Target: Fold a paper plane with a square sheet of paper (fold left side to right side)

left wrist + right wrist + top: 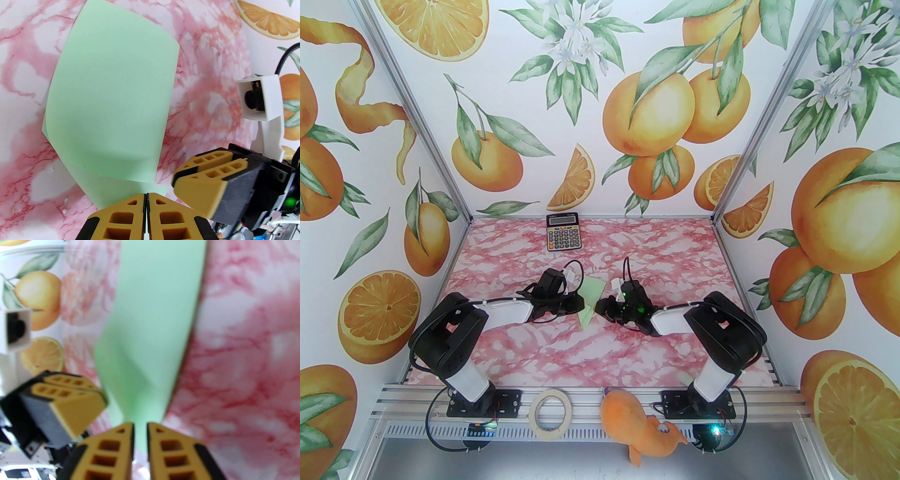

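You had the sheet (593, 291) mid-bench, doubled over on itself on the pink marbled bench (511, 262), well apart from the calculator (562, 232) at the far edge. Your left end effector (146, 196) was closed, pads flat together, w/ the sheet's near corner running in under its tips. Whether it actually nipped paper you couldn't tell from the wrist cam. Your right end effector (140, 427) had its jaws a slit apart w/ green showing through the gap, so it looked to be clamping nothing, though that view was blurred. The relation that mattered: the sheet's long axis ran from the near side toward the far wall, leaning slightly right at the far end. Both sets of tips sat at its nearer part, just beside each other, the left one coming in from the left edge and the right one from the right. So neither side was really nearer, and the paper stretched out ahead of both. In the left wrist cam the top layer bowed up instead of lying flat, and the lower layer peeked out along the near and left edges, i.e. the edges didn't look matched and, by my read, the crease wasn't pressed yet. Writing: the calculator had a label line above its display, too small to read; nothing else legible.
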You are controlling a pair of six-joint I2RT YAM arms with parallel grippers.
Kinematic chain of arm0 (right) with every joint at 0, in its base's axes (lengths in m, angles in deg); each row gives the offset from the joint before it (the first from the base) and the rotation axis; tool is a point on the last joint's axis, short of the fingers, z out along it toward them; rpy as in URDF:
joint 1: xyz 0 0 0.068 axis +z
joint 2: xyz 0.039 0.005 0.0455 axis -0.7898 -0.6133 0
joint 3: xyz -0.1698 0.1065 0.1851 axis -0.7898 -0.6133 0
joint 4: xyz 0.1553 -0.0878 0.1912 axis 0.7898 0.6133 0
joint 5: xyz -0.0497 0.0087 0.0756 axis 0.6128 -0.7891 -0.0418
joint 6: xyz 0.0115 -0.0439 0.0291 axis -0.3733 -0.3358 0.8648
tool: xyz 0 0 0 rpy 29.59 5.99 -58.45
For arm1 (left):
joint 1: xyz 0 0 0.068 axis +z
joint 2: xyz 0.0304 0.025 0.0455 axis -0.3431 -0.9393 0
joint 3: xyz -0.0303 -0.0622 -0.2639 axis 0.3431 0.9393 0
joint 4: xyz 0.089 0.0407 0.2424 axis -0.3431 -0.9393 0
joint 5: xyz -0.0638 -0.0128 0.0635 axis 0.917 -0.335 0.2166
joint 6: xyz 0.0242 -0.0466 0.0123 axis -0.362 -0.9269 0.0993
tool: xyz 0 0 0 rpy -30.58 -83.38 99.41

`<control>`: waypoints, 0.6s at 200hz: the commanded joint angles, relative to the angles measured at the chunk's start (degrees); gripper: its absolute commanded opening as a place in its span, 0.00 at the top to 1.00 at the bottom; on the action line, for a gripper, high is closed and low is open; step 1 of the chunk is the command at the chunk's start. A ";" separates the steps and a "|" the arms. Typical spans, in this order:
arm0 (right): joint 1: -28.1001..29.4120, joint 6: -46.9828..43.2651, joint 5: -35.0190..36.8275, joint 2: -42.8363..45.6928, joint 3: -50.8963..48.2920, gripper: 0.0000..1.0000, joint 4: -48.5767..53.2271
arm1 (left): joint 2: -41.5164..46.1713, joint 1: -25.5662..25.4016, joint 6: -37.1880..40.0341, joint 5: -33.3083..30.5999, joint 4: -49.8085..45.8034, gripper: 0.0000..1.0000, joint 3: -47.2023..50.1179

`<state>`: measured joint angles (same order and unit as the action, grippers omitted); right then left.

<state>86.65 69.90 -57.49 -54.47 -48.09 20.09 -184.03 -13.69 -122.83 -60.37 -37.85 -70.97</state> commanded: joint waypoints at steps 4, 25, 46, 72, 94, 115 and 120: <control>0.19 4.28 1.13 1.14 -2.31 0.82 -9.67 | -0.58 0.27 -0.26 -0.31 0.56 0.90 0.31; 0.66 5.62 1.25 -0.10 -2.45 0.83 -12.33 | -0.58 0.31 -0.29 -0.32 0.49 0.89 0.23; 1.11 6.47 1.02 -1.74 -2.17 0.83 -13.81 | -0.49 0.36 -0.21 -0.30 0.26 0.89 0.18; 1.34 6.98 0.49 -3.47 -1.12 0.82 -13.94 | -0.32 0.36 -0.17 -0.40 0.13 0.89 0.27; 1.49 6.87 0.49 -4.23 -0.48 0.81 -13.10 | -0.40 0.39 -0.25 -0.32 0.21 0.89 0.27; 1.63 7.09 0.50 -4.81 -0.30 0.81 -13.10 | -0.41 0.41 -0.26 -0.18 0.33 0.89 0.29; 1.65 7.19 0.37 -4.97 -0.18 0.80 -13.02 | -0.41 0.44 -0.26 -0.20 0.30 0.89 0.27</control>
<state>87.78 76.41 -57.30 -58.23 -49.60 9.73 -184.08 -13.69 -122.85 -60.44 -37.87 -70.97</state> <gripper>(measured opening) 0.193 0.106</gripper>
